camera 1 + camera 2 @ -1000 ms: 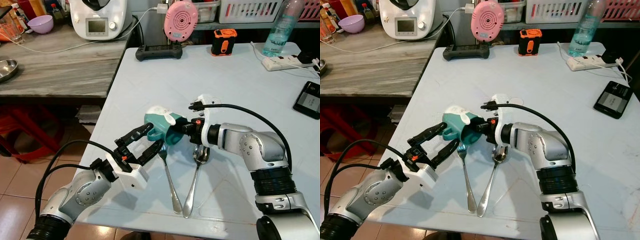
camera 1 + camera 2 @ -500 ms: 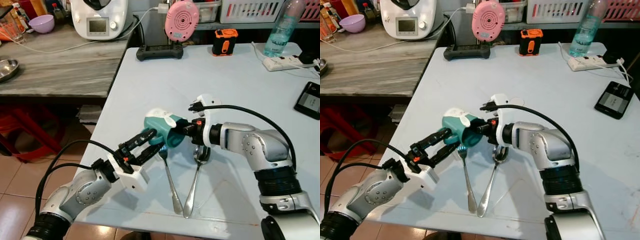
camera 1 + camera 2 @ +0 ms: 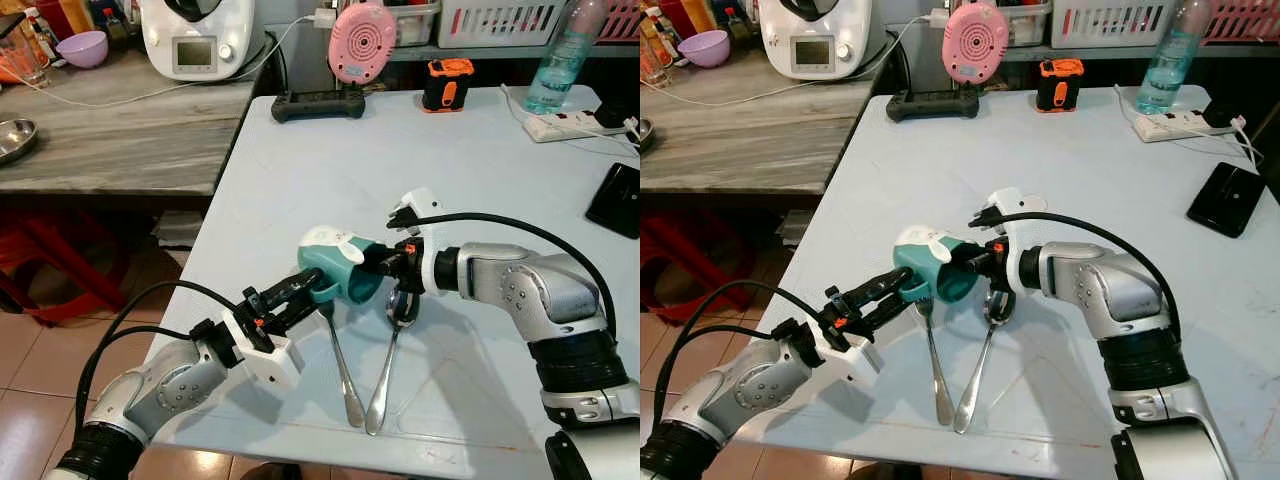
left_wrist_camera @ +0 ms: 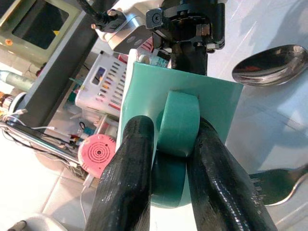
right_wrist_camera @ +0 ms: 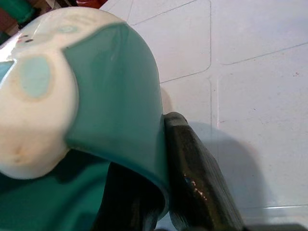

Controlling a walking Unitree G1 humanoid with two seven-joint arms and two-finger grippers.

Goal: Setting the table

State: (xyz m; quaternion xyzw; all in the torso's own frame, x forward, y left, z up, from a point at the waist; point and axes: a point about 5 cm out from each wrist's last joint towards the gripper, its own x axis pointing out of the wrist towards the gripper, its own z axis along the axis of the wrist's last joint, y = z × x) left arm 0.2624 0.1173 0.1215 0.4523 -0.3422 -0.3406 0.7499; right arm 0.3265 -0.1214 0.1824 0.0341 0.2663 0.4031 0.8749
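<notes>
A teal ceramic mug with a white moulded front (image 3: pixel 335 262) hangs tipped on its side above the pale blue worktop (image 3: pixel 330 170), held at both ends: the right gripper (image 3: pixel 378 264) has its fingers clamped over the rim, one inside, one outside, while the left gripper (image 4: pixel 168 144) pinches the teal loop handle (image 4: pixel 177 122). A steel fork (image 3: pixel 338 358) and spoon (image 3: pixel 393 345) lie just below. Rigid, glazed and likely slippery and breakable, the mug seems best carried by that handle
</notes>
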